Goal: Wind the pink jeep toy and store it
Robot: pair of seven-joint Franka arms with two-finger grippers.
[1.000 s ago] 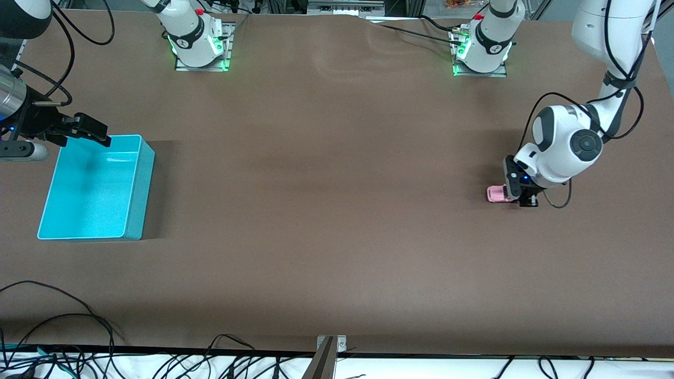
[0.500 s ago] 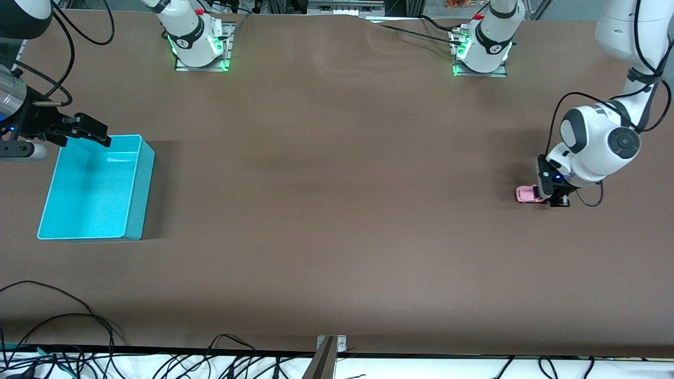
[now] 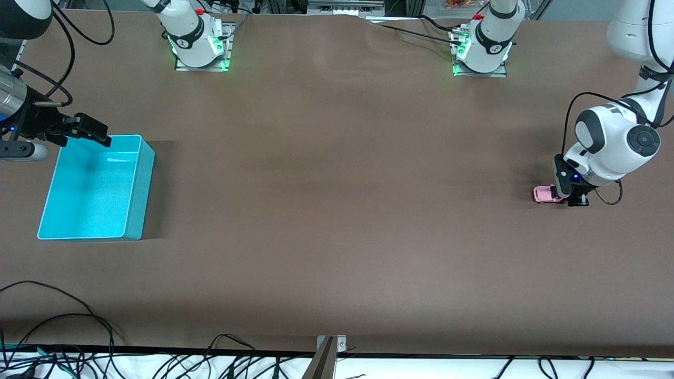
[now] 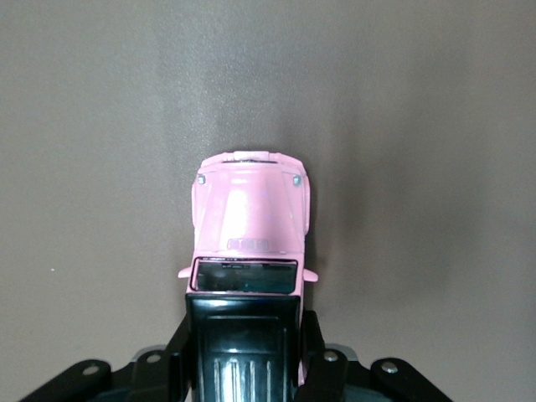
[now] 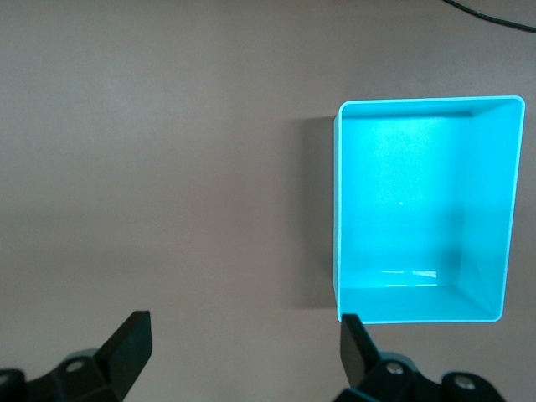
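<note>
My left claw (image 3: 570,199) is clenched on the jeep (image 3: 545,194) down on the desk (image 3: 337,210) at its end, my right claw (image 3: 89,131) waits spread over the empty bin (image 3: 134,210); storing remains undone.

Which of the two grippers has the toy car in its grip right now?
The left gripper, low at the left arm's end of the table, is shut on the small pink jeep toy. The right gripper hangs open beside the turquoise plastic bin, holding nothing.

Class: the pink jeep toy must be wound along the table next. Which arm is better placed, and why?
The left: the left gripper is shut on the pink jeep toy. The right gripper waits open by the turquoise bin.
</note>
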